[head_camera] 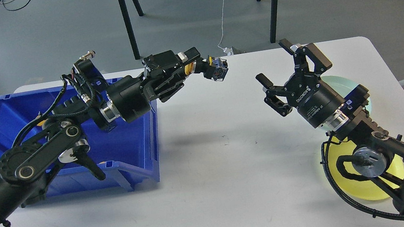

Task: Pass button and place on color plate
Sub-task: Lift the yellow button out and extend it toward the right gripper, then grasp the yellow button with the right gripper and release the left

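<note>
Two grippers face each other over the table, ready for the handover.

Your left gripper point(194, 64) is clamped on the button point(217, 68), a small dark switch part held in the air past the blue bin point(6, 118); your right gripper point(287, 66) is moving, still well apart, with fingers spread wide and nothing in them. Bring the button squarely between those open fingers and let the right close before the left lets go. Both plates, the pale one point(341, 82) and the yellow plate point(357, 186), are largely hidden behind your right arm, and the button's own colour is hard to make out.
</note>
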Controlling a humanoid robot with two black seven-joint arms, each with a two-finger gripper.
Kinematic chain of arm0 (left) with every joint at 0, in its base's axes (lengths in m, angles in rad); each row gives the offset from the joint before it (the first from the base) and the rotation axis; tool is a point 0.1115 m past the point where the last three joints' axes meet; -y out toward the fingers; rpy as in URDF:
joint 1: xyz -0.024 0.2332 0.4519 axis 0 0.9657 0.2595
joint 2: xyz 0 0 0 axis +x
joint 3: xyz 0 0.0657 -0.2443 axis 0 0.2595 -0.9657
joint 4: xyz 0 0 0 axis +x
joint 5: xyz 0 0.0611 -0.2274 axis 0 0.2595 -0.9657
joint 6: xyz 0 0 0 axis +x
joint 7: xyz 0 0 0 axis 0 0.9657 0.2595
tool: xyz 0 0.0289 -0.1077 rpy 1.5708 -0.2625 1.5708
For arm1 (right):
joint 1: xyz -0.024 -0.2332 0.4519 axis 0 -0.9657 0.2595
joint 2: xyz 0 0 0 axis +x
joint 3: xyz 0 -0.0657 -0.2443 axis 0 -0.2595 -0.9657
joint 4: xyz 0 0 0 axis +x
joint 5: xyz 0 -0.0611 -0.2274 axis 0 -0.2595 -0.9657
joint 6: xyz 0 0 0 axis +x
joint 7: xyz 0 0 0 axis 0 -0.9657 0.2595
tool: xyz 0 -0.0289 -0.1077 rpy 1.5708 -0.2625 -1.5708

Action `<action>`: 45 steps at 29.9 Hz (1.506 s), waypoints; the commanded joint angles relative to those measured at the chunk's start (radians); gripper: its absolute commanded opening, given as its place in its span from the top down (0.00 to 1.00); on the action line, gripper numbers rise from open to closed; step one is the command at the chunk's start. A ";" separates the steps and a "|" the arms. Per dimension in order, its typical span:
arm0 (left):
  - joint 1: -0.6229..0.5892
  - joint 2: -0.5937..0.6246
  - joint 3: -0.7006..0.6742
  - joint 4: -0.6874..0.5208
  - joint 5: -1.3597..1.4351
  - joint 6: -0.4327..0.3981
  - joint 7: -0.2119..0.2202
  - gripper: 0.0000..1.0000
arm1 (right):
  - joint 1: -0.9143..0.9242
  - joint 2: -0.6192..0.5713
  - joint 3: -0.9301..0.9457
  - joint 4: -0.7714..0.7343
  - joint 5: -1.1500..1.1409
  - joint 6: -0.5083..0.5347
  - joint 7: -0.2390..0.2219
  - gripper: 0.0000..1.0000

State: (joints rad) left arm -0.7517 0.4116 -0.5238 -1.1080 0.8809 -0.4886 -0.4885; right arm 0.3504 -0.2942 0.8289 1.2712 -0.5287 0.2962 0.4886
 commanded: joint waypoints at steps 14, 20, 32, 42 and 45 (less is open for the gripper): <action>0.012 -0.004 -0.008 0.001 0.000 0.000 0.000 0.93 | 0.051 0.205 -0.057 -0.070 -0.004 0.000 0.000 0.01; 0.012 -0.004 -0.008 0.001 0.000 0.000 0.000 0.93 | 0.061 0.216 -0.057 -0.069 0.000 0.000 0.000 0.02; 0.014 -0.005 -0.008 0.001 -0.002 0.000 0.000 0.93 | 0.061 0.233 -0.068 -0.061 0.000 -0.029 0.000 0.76; 0.015 -0.005 -0.010 0.001 -0.003 0.000 0.000 0.81 | 0.059 0.236 -0.068 -0.062 0.000 -0.049 0.000 0.99; 0.023 -0.005 -0.015 -0.001 -0.007 0.000 0.000 0.52 | 0.058 0.234 -0.070 -0.059 0.000 -0.057 0.000 0.99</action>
State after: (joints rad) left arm -0.7347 0.4063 -0.5345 -1.1074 0.8772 -0.4886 -0.4886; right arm 0.4099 -0.0572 0.7605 1.2090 -0.5295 0.2462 0.4891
